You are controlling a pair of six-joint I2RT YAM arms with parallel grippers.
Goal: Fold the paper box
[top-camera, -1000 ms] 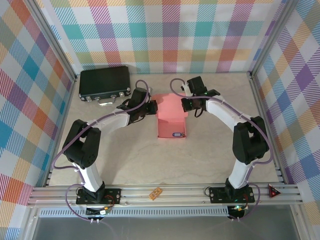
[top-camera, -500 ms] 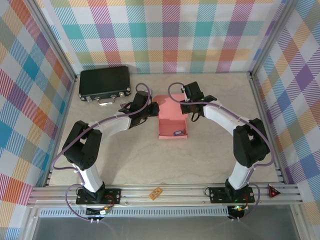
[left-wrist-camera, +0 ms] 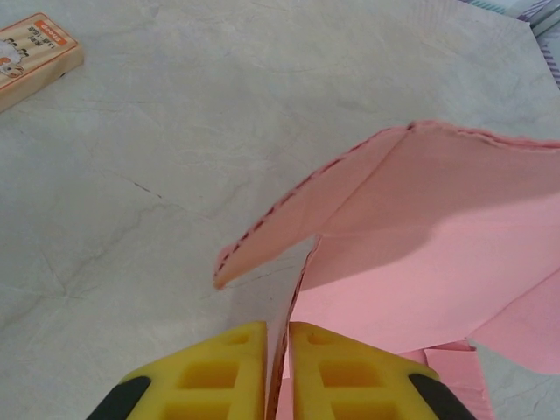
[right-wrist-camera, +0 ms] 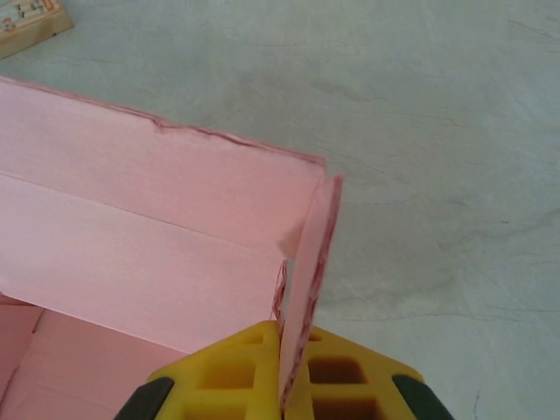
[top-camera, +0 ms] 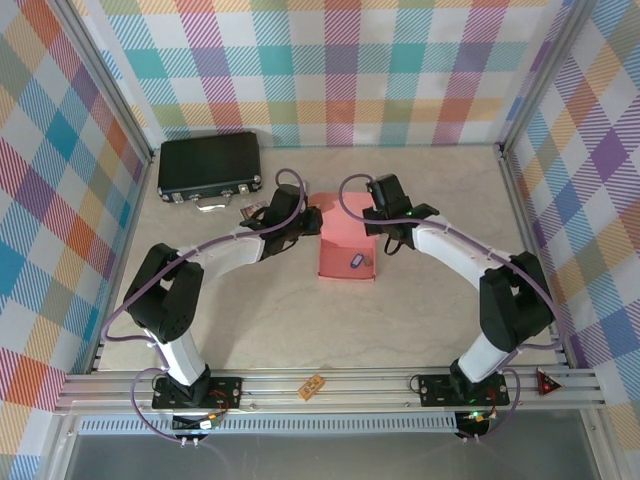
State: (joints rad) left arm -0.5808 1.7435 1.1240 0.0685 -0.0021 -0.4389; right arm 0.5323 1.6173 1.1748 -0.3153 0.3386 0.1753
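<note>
The paper box (top-camera: 343,238) is salmon-pink card lying mid-table, its side walls standing up between my two grippers. My left gripper (top-camera: 309,222) is at the box's left rear corner. In the left wrist view its yellow pads (left-wrist-camera: 227,372) stand a sliver apart around the thin edge of a side flap (left-wrist-camera: 302,280), and a curled pink panel (left-wrist-camera: 420,227) lies beyond. My right gripper (top-camera: 377,222) is at the right rear corner. In the right wrist view that gripper (right-wrist-camera: 282,325) is shut on an upright end flap (right-wrist-camera: 311,236) beside the long pink wall (right-wrist-camera: 149,219).
A black hard case (top-camera: 208,165) lies at the back left. A small printed carton (top-camera: 247,212) sits between the case and my left arm, and I see the carton (left-wrist-camera: 31,51) again in the left wrist view. A small dark oval (top-camera: 355,263) rests inside the box. A tan tag (top-camera: 314,386) lies on the front rail.
The rear panel of the box still stretches out behind it and the box looks about as long as before. Both grippers have shifted slightly along its rear corners.
</note>
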